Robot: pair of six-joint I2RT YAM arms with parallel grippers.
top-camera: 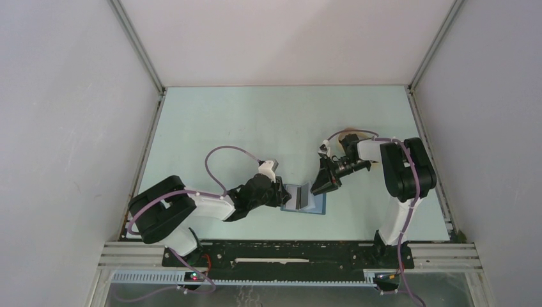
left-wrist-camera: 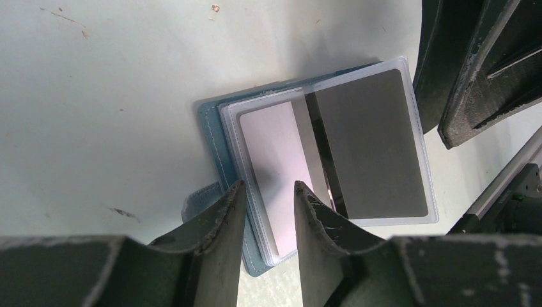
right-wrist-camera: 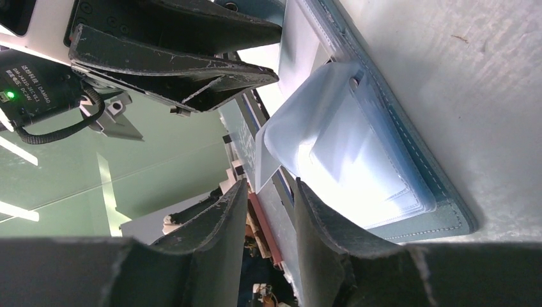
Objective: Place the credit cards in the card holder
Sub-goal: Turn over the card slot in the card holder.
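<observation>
The far half of the worktop (top-camera: pixel 268 115) is open ground, broad enough for either arm to swing through, and only the white walls (top-camera: pixel 77 115) on three sides hem it in. Toward the front it gets tight. The open card holder (top-camera: pixel 318 206) lies between the arms, with the left pincer (top-camera: pixel 284 194) crowding its left edge and the right pincer (top-camera: pixel 321 182) hanging just over its right. Its dark fingers (left-wrist-camera: pixel 473 77) close off the far corner of the pages. One clear sleeve (right-wrist-camera: pixel 319 141) lifts off the stack into the gap. A beige tray (top-camera: pixel 364 133) takes up the spot behind the right arm (top-camera: pixel 402 169).
</observation>
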